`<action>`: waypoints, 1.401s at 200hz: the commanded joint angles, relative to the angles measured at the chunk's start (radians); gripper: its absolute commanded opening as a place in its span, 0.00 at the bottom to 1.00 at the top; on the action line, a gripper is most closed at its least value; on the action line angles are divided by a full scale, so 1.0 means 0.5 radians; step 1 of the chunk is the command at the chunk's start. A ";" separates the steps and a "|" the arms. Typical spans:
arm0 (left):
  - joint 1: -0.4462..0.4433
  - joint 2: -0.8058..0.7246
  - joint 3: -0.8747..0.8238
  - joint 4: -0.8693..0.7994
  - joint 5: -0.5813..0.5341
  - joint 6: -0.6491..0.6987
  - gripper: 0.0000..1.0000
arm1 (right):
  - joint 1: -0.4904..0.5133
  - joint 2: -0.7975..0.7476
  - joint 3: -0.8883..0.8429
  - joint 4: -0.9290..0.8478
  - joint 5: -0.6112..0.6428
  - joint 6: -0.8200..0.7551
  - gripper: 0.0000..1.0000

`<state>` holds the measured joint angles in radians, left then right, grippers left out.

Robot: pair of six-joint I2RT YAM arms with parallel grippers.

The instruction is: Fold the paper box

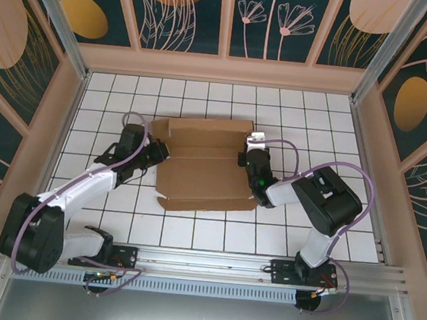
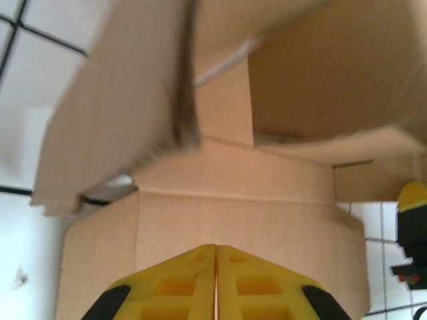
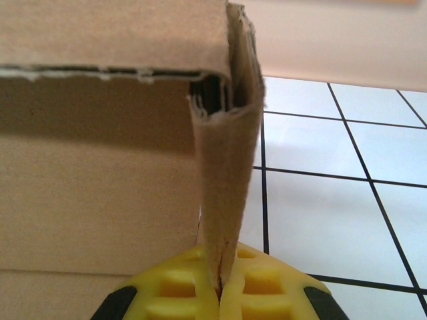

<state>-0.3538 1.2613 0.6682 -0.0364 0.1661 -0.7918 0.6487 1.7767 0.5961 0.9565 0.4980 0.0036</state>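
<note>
White tiled tabletop (image 1: 191, 230), dark grid lines. Dark teal wall panels (image 1: 186, 19) in beige frames, pink leaf and orange oval motifs. Silver aluminium rail (image 1: 210, 260) along near edge. Soft, even light.

Lab test cell: alu frame (image 1: 210, 260), tiled tabletop (image 1: 205, 236), printed wall panels (image 1: 187, 8).

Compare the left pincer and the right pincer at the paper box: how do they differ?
The right pincer clamps an upright flap of the paper box; the left pincer is closed with no cardboard in it. The left pincer is at the box's left side, the right pincer at its right side. Both are shut and have yellow fingers.
</note>
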 commanded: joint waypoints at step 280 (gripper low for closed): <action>0.248 0.597 0.496 -0.375 -0.488 -0.093 0.23 | -0.029 0.012 0.029 -0.355 -0.014 0.014 0.00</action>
<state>-0.2512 1.5925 0.9108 -0.1291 -0.0292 -0.8341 0.6422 1.7760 0.6186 0.9230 0.4786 0.0002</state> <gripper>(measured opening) 0.205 0.054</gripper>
